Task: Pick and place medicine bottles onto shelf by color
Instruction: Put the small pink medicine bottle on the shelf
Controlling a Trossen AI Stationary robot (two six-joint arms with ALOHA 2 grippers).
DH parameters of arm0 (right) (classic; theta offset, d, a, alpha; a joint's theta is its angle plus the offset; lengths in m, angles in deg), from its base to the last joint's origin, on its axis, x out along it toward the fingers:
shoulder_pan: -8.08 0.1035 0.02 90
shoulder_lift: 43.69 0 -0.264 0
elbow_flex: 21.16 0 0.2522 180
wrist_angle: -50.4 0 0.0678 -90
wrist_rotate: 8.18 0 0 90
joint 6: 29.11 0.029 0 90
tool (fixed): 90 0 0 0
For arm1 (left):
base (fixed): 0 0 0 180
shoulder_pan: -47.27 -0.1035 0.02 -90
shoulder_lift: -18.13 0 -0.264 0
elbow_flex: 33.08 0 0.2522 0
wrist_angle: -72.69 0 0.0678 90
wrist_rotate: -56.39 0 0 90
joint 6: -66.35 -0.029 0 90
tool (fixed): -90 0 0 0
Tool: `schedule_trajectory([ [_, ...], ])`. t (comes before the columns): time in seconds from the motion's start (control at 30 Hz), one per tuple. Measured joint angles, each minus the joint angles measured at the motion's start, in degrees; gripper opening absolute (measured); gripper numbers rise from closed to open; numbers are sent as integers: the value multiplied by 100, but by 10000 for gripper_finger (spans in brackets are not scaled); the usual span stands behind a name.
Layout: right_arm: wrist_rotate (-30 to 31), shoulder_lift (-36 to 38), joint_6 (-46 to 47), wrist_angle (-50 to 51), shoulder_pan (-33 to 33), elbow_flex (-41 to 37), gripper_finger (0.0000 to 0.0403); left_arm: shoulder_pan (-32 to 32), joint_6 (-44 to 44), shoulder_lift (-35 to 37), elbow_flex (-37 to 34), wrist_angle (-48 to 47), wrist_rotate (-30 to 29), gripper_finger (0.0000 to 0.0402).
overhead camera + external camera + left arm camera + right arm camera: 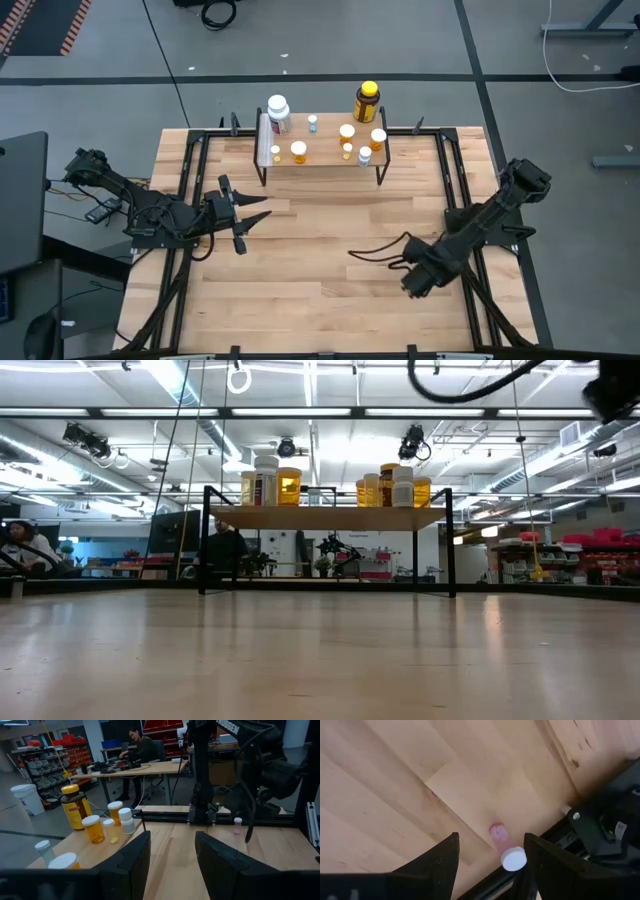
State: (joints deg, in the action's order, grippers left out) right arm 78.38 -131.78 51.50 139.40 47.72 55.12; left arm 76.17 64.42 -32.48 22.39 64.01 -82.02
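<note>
Your right claw (490,852) hung spread over 1 pink bottle (506,847) standing on the table (395,785); next, pinch it, carry it to the shelf (320,160). Left claw (172,855) waited, spread, empty.

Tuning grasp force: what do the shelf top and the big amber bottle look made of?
Shelf: light wood plank, matte, visible grain, on thin black legs that look like metal. Large amber bottle: dark translucent body, probably plastic though glass can't be ruled out, with a yellow cap.

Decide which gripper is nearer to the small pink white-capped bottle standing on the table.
Right. The right gripper hangs directly over the small pink bottle, jaws open. The left gripper waits far across the table, near the shelf.
</note>
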Motion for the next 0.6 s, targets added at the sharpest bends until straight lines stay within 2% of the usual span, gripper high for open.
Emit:
schedule_trajectory([
  [0.17, 245, 1, 650, 32, 483, -2, 221, 0, 105, 0, 0, 0, 1, 162],
  [0.4, 398, 6, 1378, 657, 937, -7, 225, 0, 131, 0, 0, 2, 0, 162],
  [0.6, 598, 171, 1953, 591, 1225, -7, 226, 0, 129, 0, 0, 2, 2, 162],
])
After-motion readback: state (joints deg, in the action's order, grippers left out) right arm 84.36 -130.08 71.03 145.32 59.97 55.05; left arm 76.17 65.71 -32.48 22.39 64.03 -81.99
